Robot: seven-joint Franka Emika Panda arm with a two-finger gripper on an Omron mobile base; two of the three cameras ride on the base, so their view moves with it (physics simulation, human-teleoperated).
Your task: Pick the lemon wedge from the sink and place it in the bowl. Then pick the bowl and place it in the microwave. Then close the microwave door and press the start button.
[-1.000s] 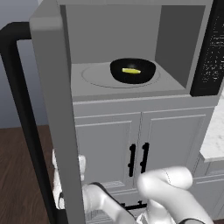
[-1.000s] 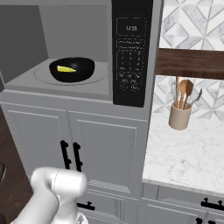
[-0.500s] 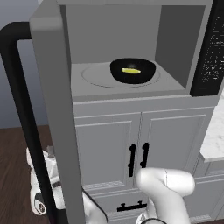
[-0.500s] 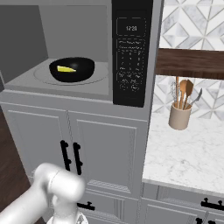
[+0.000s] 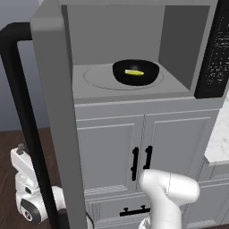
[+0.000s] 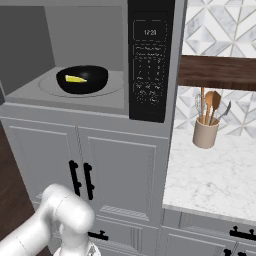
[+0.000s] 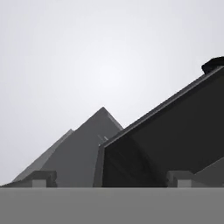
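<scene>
the microwave door (image 5: 53, 112) stands swung wide open at the left of the left base view, edge-on, with its long black handle (image 5: 20, 112) running down its outer side. low behind it, near the dark wood floor (image 5: 9, 147), sits the white hand of the arm. the gripper (image 7: 111, 177) shows in the hand view as two fingertips (image 7: 41, 177) set well apart at the bottom, nothing between them, so the claw is released; above them is the door's dark tinted window at a steep slant. inside the grey cavity of the microwave (image 5: 179, 49) the bowl (image 5: 135, 72) rests on the round turntable (image 5: 100, 78), and the lemon wedge (image 5: 133, 72) lies in the bowl. the right base view shows the bowl (image 6: 82, 80) and the wedge (image 6: 75, 79) again, then, further right, the black control panel (image 6: 150, 65), a marble counter (image 6: 215, 175) and a beige crock (image 6: 205, 134) holding wooden utensils.
</scene>
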